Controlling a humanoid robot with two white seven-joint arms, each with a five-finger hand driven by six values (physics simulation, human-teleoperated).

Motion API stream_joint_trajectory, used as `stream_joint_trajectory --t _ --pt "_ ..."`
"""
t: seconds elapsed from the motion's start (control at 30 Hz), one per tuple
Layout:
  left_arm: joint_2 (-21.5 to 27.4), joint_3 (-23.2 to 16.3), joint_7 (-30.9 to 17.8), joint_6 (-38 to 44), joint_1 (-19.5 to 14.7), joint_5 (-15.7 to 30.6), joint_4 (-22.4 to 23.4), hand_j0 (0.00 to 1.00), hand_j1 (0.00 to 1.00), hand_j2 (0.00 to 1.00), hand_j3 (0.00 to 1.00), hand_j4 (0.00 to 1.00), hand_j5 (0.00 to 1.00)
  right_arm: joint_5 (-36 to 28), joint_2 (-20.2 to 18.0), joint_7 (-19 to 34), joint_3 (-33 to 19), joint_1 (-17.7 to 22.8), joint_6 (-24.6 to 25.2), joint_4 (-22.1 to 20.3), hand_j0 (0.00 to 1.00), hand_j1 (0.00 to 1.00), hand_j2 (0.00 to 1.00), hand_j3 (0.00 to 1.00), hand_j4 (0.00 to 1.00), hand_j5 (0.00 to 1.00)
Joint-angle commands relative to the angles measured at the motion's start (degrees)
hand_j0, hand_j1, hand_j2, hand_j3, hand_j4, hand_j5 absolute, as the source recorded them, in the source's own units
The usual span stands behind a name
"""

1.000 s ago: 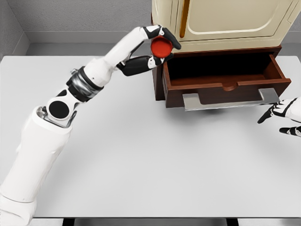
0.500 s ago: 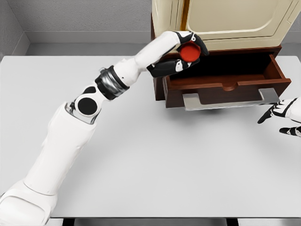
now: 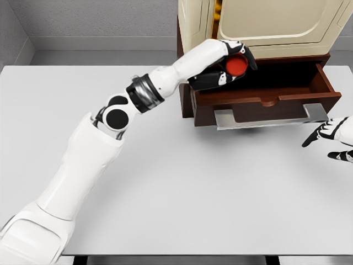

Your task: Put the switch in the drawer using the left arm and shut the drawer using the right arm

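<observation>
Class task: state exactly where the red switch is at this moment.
In the head view, the red switch is held in the left hand, above the left part of the open drawer, just below the cream cabinet.

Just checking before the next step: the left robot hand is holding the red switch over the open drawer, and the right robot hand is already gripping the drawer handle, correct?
Not quite. In the head view the right robot hand sits at the table's right edge, apart from the drawer handle and holding nothing. The rest is right: the left robot hand holds the red switch over the open drawer.
</observation>
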Motion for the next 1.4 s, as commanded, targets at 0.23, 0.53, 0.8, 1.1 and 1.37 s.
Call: stream_joint_trajectory --t 0.23,0.53,0.8,1.1,1.37 --pt "-1.1 -1.4 0.0 0.0 -1.7 -0.4 1.6 0.47 0.47 0.47 0.47 0.47 0.47 -0.4 -0.1 0.0 0.0 0.0 0.2 0.0 0.68 0.68 0.68 0.68 0.68 0.68" --pt "-1.6 -1.5 0.0 0.1 -2.2 -0.7 1.9 0.86 0.86 0.86 0.86 0.86 0.86 -0.4 -0.1 0.0 0.0 0.0 0.2 0.0 0.68 0.68 0.68 0.68 0.68 0.68" --pt "-1.5 -1.5 0.0 0.0 -2.3 -0.8 1.8 0.90 0.90 0.90 0.90 0.90 0.90 -0.4 -0.1 0.0 -0.1 0.0 0.2 0.0 0.68 0.68 0.68 0.68 0.68 0.68" --pt "-1.4 -1.5 0.0 -0.1 -2.2 -0.8 1.6 0.91 0.91 0.91 0.91 0.91 0.91 -0.4 -0.1 0.0 -0.1 0.0 0.2 0.0 0.69 0.69 0.69 0.69 0.69 0.69" --pt "2.6 -1.5 0.3 -0.7 -1.1 -0.2 -9.5 0.95 0.95 0.95 0.95 0.95 0.95 -0.4 -0.1 0.0 0.0 0.1 0.2 0.0 0.69 0.69 0.69 0.69 0.69 0.69"
